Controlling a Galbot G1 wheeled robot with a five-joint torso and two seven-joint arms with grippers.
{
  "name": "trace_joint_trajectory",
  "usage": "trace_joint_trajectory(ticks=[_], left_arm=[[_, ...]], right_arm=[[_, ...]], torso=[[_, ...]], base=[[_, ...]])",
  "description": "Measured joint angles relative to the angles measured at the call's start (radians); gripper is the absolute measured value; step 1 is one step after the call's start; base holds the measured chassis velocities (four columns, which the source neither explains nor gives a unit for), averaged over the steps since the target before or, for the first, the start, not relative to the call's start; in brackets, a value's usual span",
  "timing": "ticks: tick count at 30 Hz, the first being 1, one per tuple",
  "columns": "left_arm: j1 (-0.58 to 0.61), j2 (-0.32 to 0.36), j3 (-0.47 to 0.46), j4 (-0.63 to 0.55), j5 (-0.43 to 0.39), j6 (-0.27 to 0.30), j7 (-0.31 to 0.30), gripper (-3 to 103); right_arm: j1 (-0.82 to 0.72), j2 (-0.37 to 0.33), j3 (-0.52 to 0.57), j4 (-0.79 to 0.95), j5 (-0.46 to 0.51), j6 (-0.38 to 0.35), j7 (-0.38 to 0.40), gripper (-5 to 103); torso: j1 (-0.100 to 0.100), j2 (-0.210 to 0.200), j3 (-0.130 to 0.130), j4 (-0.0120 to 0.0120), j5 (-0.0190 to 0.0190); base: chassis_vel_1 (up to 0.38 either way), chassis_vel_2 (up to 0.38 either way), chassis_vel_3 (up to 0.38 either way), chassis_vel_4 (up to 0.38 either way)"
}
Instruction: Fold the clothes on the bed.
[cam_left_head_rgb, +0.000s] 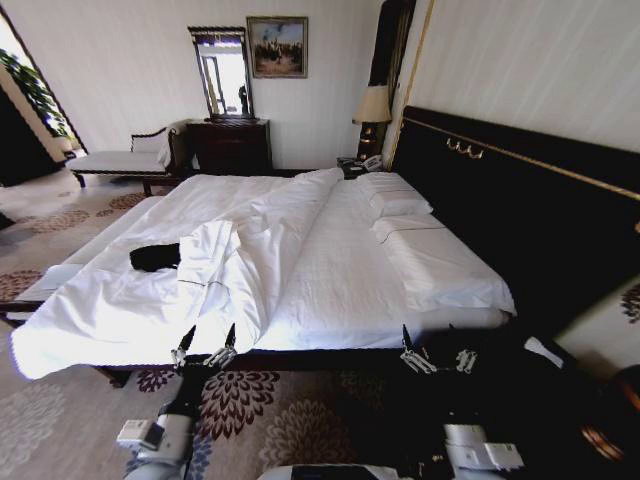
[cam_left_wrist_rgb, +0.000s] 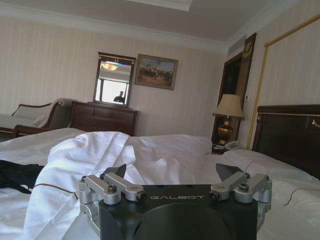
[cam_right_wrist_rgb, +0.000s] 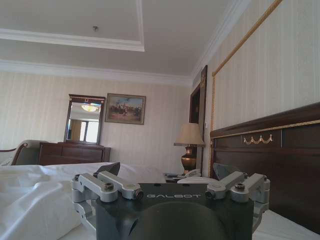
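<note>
My left gripper (cam_left_head_rgb: 204, 344) & right gripper (cam_left_head_rgb: 437, 352) both hover at the near edge of the bed (cam_left_head_rgb: 340, 290), jaws apart, nothing held. The black T-shirt (cam_left_head_rgb: 155, 257) lies crumpled far-left of me, just beside the bunched duvet (cam_left_head_rgb: 250, 260). Judgement: approach w/ left arm first, come in low, pinch one edge only, avoid snagging duvet, then spread flat before folding.

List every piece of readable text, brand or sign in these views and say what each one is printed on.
"GALBOT": on the black body of the left gripper, fingers open above the bed.
"GALBOT": on the black body of the right gripper, also open.
Black T-shirt: bunched up on the white duvet, no lettering readable.
Framed painting: no text legible.
</note>
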Motion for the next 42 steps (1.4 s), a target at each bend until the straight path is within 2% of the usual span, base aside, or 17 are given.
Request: trace_joint_trajectory(ticks=[6,9,42], left_arm=[[0.003,-0.008,0.006,0.007,0.008,-0.004,-0.002,100],[0.005,-0.009,0.007,0.007,0.010,-0.005,-0.003,100],[0.010,-0.018,0.027,0.022,0.036,-0.019,-0.009,100]], right_arm=[[0.007,0.000,0.000,0.000,0.002,0.000,0.007,100],[0.008,0.001,-0.001,0.001,0.002,0.001,0.008,100],[0.025,0.013,0.002,-0.010,-0.003,0.027,-0.001,100]], torso=[[0.001,0.000,0.000,0.0006,0.0003],[0.002,-0.001,0.001,0.0000,-0.0001],[0.000,0.000,0.000,0.0001,0.0000]], base=[[-0.207,0.205,0.207,-0.201],[-0.121,0.094,0.100,-0.083],[-0.024,0.025,0.025,-0.028]])
